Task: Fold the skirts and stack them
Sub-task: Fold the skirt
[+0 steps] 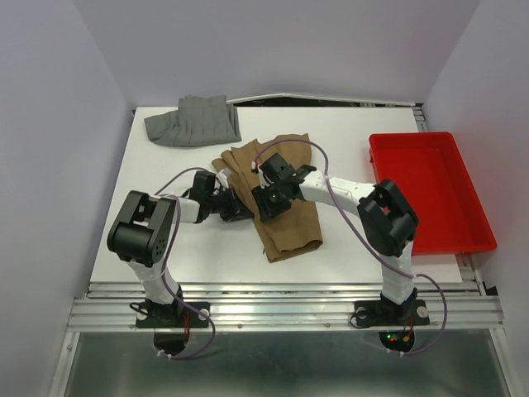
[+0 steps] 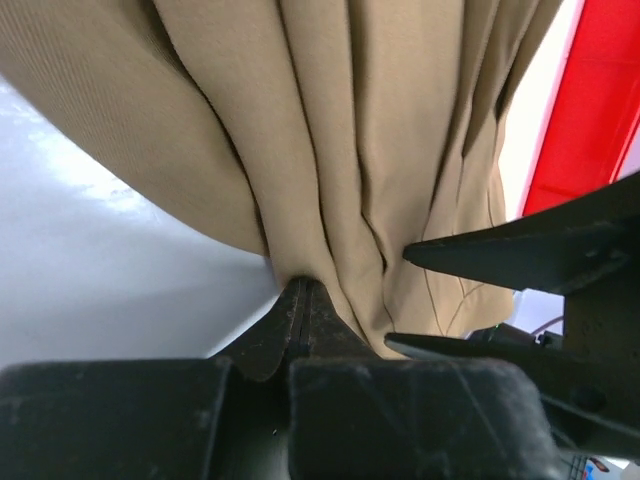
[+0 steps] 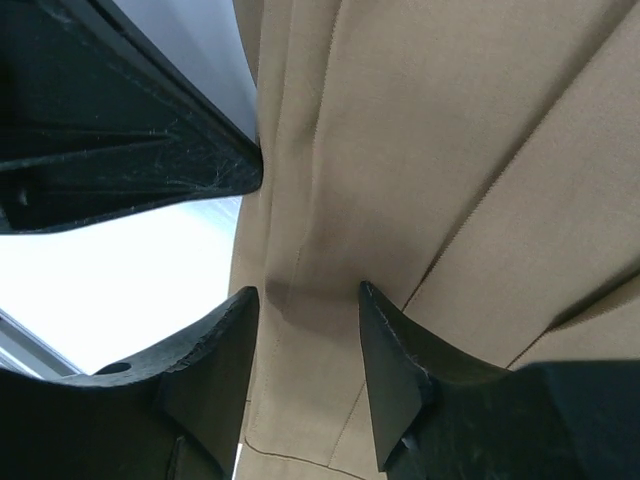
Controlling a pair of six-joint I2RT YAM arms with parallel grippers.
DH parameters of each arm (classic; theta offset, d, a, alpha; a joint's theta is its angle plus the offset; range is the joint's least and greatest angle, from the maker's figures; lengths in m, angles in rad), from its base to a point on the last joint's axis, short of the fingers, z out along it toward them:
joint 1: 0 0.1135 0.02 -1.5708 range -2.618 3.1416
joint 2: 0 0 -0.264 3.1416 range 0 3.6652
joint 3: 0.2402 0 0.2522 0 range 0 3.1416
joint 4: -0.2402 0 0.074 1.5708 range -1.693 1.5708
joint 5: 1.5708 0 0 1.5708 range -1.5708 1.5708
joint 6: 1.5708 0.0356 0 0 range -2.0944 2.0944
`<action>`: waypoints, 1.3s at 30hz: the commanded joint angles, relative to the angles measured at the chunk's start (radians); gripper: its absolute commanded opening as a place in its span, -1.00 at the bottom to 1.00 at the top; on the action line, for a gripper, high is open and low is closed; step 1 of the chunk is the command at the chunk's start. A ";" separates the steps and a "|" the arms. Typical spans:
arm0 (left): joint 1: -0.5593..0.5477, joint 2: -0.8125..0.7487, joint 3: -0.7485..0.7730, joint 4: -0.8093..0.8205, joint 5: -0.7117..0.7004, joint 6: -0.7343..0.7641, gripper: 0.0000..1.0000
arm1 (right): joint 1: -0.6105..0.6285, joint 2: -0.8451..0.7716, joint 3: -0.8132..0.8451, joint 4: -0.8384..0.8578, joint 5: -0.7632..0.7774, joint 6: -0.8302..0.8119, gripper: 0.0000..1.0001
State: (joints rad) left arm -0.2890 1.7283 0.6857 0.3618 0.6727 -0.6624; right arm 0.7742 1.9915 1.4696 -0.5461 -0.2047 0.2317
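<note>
As the fold seems to need a lifted edge, the left gripper point(image 2: 300, 288) is clamped on the tan skirt point(image 1: 291, 227) mid-table. The right gripper point(image 3: 306, 300), just beside it, holds its fingers apart over the cloth. The grey skirt point(image 1: 194, 121) lies far-left.

The left arm point(image 1: 142, 231) at lower left and right arm point(image 1: 388, 217) at lower right have white links and bulky black joint housings. Thin purple cables point(image 1: 445, 314) trail along both; the tapered black fingers point(image 3: 205, 365) are scuffed.
</note>
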 commanded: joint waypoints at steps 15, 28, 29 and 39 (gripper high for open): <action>-0.010 -0.024 0.012 0.053 0.051 -0.003 -1.00 | 0.022 0.081 0.121 -0.051 0.045 -0.026 -0.34; -0.032 -0.043 0.000 0.057 0.024 -0.011 -1.00 | 0.022 0.086 0.126 -0.060 0.047 -0.025 -0.99; -0.032 -0.029 0.009 0.039 0.010 0.000 -1.00 | 0.022 0.082 0.127 -0.060 0.048 -0.026 -0.99; -0.030 -0.023 -0.008 0.000 -0.035 0.017 -1.00 | 0.022 0.053 0.150 -0.071 0.048 -0.031 -0.99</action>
State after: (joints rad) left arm -0.3187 1.7351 0.6769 0.3763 0.6689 -0.6704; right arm 0.7868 2.0758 1.5723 -0.6113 -0.1600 0.2127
